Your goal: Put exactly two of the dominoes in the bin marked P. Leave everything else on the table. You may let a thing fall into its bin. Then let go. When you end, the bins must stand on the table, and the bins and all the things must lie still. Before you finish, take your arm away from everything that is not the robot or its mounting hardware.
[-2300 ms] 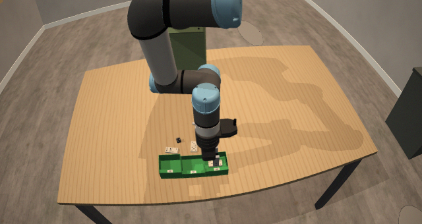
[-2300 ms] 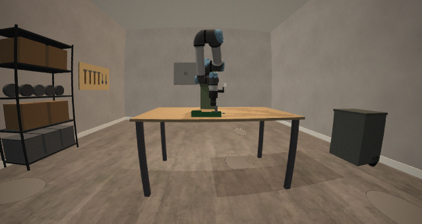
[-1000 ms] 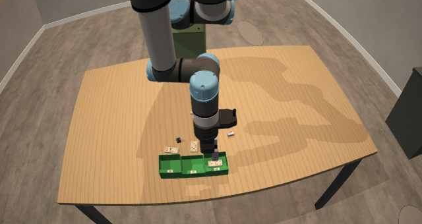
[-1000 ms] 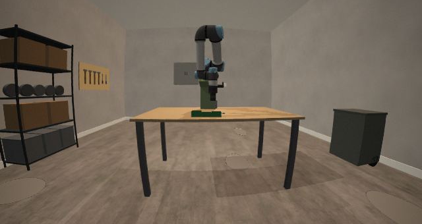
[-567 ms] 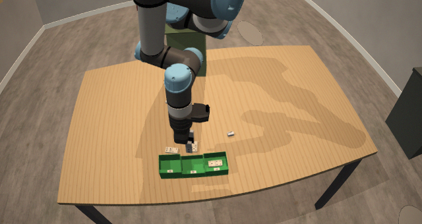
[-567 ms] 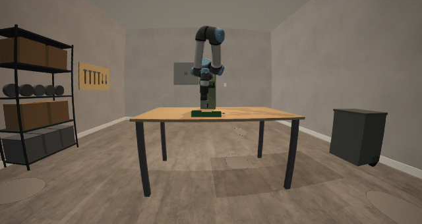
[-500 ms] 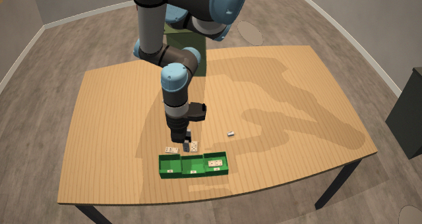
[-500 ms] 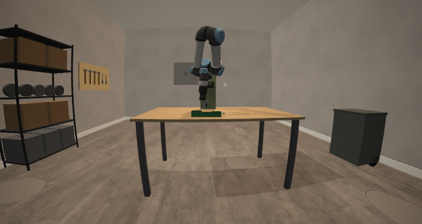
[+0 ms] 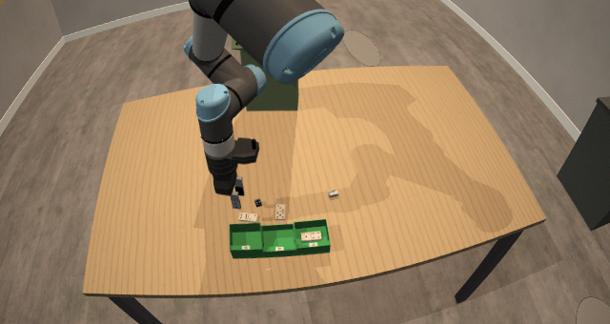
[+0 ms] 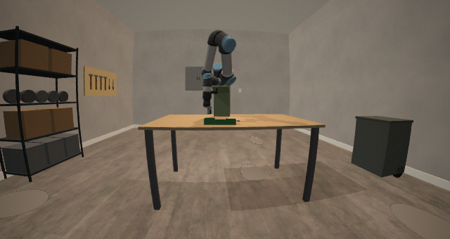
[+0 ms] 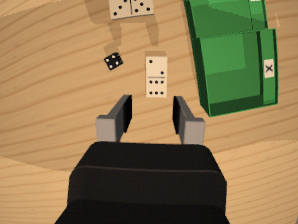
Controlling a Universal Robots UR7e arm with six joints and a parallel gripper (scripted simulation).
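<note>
My gripper [image 9: 236, 192] is open and empty, low over the table behind the green row of three bins [image 9: 279, 238]. In the wrist view, a white domino [image 11: 156, 76] lies flat on the table just ahead of the fingertips. It also shows in the top view [image 9: 248, 216]. A second domino [image 9: 280, 212] [image 11: 131, 6] lies further along. A third domino [image 9: 311, 235] lies inside the right-hand bin. The two bins in the wrist view [image 11: 229, 30] hold nothing. I cannot read which bin is marked P.
A small black die [image 9: 257, 202] [image 11: 113, 62] lies between the two loose dominoes, away from the bins. A small pale block [image 9: 334, 193] lies on the table to the right. The robot's green pedestal [image 10: 221, 100] stands at the table's back edge.
</note>
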